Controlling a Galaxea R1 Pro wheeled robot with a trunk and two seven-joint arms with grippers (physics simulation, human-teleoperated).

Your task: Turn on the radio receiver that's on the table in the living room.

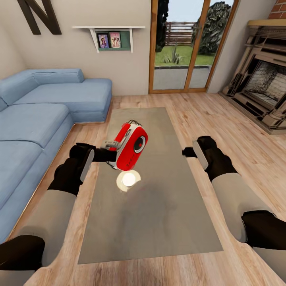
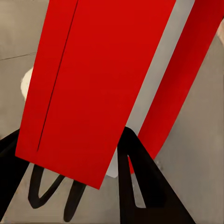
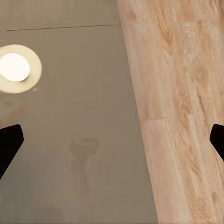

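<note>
Grey worktop (image 1: 159, 206) bare all round, radio receiver (image 1: 130, 147) lifted clear above it, sofa (image 1: 35, 119) crowding left, open floor (image 1: 238, 131) right

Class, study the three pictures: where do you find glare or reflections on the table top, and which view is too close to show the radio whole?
Head view: a bright round glare spot on the glossy table, just below the radio receiver held in the left gripper. Right wrist view: the same spot, plus a faint dark reflection. Left wrist view: the radio crowds the frame, cropped.
</note>
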